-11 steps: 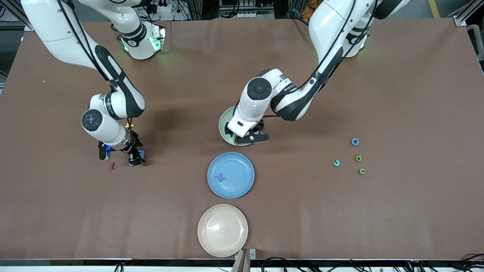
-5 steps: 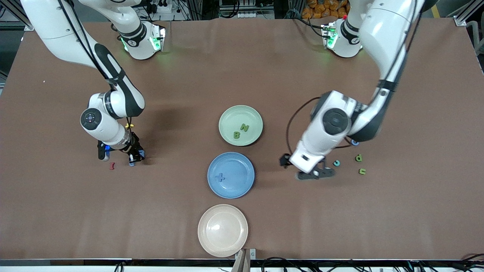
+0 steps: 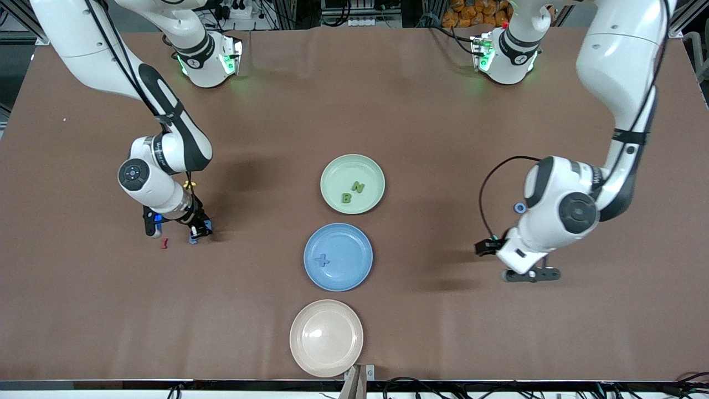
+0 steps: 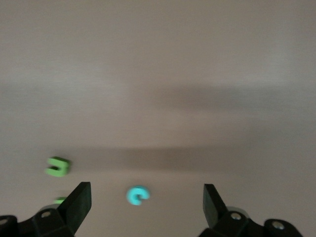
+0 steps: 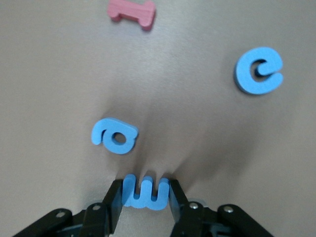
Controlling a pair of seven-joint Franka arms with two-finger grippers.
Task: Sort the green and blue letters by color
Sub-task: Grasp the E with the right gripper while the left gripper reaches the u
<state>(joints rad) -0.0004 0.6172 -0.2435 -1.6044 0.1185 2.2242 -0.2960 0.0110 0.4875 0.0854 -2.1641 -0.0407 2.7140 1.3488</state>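
Counting up from the front view, I make this sort under way but well short of half done. The green plate (image 3: 335, 176) holds two green letters, a B (image 3: 347, 198) and an N (image 3: 358, 187); at its six o'clock the blue plate (image 3: 350, 247) holds one blue cross-shaped letter (image 3: 322, 260), and at six o'clock again the beige plate (image 3: 326, 337) holds nothing. Out at the blue plate's nine o'clock, toward the right arm's end of the table, the right gripper (image 5: 145, 189) has its fingers closed on the edges of a blue w-shaped letter (image 5: 146, 193), low at the table; I cannot tell whether it has lifted clear. Near it lie a blue a (image 5: 114, 136) and a blue e (image 5: 258, 70), unsorted, plus a red letter (image 5: 132, 12) and a yellow letter (image 3: 190, 183) that I judge are not part of the job. At the blue plate's three o'clock, toward the left arm's end, the left gripper (image 4: 146, 196) hangs over the table spread wide and holding nothing, with a teal c (image 4: 137, 194) lying below the gap. Two green letters (image 4: 58, 166) sit beside it, and a blue ring (image 3: 519, 208) lies at the gripper's one o'clock. By my reckoning three blues at one end and this cluster at the other remain.
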